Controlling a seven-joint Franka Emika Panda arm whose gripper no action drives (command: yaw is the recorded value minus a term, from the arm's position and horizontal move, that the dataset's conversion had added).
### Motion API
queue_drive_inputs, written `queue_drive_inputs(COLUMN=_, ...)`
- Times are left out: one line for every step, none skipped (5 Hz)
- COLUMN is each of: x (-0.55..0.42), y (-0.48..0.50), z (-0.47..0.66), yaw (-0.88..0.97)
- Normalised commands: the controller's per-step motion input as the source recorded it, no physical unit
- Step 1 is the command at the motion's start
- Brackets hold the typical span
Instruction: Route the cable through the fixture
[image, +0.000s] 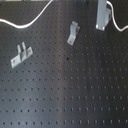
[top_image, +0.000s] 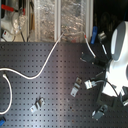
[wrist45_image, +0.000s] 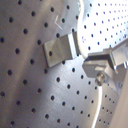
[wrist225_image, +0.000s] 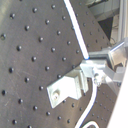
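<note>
My claw (wrist225_image: 100, 70) is pinched on the cable (wrist225_image: 75, 22), its fingertips nearly together with the white cord between them, right beside a metal bracket (wrist225_image: 67, 87) on the perforated board (wrist225_image: 25, 45). From my fingers the cable runs across the board (top_image: 35, 60) toward the second exterior view's top. In the first exterior view only bits of cable (image: 30, 22) show at the top edge, and my claw is cut off there. Two more brackets (image: 20, 55) (image: 73, 32) stand apart, untouched.

One cable (image: 25, 23), three metal brackets (image: 20, 55)
</note>
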Motion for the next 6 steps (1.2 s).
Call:
queue_drive_inputs(x=-0.149, y=0.009, z=0.2, yaw=0.0)
queue_drive_inputs(x=-0.188, y=0.042, z=0.0, yaw=0.12)
queue_drive_inputs(x=-0.191, y=0.069, z=0.0, yaw=0.23)
queue_drive_inputs(x=0.057, y=0.138, z=0.06, yaw=0.06)
queue_drive_inputs(x=0.051, y=0.022, z=0.11, yaw=0.01)
queue_drive_inputs(x=0.128, y=0.013, z=0.19, yaw=0.0)
